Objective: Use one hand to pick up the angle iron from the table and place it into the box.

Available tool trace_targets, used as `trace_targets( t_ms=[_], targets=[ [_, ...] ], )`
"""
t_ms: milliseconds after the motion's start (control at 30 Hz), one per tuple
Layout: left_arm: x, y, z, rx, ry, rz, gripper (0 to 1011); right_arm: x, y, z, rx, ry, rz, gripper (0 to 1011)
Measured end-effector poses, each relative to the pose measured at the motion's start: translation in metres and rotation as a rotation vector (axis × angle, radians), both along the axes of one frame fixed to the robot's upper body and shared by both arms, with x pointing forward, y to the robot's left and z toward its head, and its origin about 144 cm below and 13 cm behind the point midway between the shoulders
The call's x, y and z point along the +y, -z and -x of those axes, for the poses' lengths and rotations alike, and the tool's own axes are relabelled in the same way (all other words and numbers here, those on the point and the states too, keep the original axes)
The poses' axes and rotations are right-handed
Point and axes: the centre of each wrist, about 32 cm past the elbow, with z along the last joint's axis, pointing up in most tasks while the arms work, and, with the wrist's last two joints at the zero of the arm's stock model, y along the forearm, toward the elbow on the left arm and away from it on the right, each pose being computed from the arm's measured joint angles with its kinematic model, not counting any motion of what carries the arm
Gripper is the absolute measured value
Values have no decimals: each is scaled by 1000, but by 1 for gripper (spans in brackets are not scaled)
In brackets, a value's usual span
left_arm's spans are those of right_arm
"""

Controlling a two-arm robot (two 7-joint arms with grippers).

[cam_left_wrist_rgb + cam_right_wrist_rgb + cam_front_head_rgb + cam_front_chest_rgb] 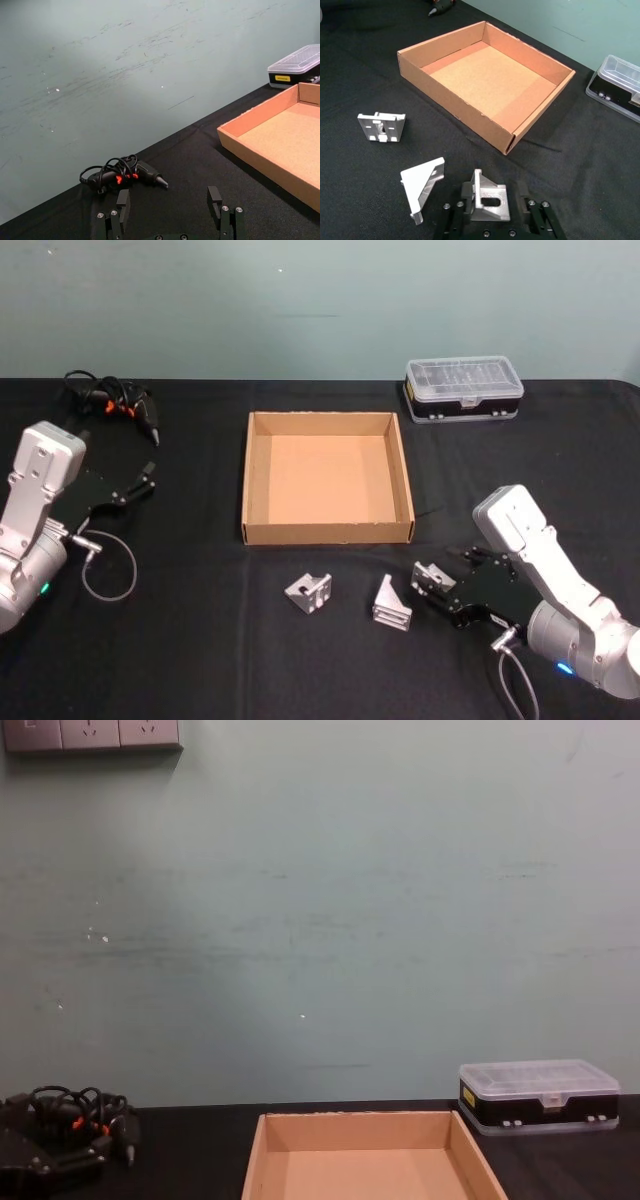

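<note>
The tan cardboard box (328, 532) stands open in the middle of the black table (190, 650), and nothing lies inside it. In front of it, my right gripper (430, 580) is closing on a silver angle iron (490, 202), low by the tabletop, with a finger (465, 196) on each side. Two more angle irons lie loose to its left, one close by (392, 604) and one farther off (309, 592). My left gripper (145, 480) is parked at the table's left, open, with nothing between its fingers (122, 202).
A small black case with a clear lid (463, 388) sits behind the box on the right. At the far left lies a black and orange tool with a coiled cable (115, 405). A pale green wall rises behind the table.
</note>
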Motion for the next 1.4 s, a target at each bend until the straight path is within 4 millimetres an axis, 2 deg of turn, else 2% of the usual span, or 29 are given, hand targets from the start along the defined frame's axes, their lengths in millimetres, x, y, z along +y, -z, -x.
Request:
trace_targets(
  t_ms=[33,133,267,333,533,1067,1400],
  targets=[
    [0,0,0,0,0,0,1011,0,0,0,0,0,0,540],
    [0,0,0,0,0,0,1011,0,0,0,-1,0,0,482],
    [0,0,0,0,0,0,1011,0,0,0,-1,0,0,313],
    [0,0,0,0,0,0,1011,0,0,0,-2,0,0,277],
    [0,0,0,0,0,0,1011,0,0,0,-2,0,1,81],
    [0,0,0,0,0,0,1011,-2,-1,1,-16,1,-7,77],
    [0,0,0,0,0,0,1011,-3,-25,1,-108,-22,-48,77]
  ],
)
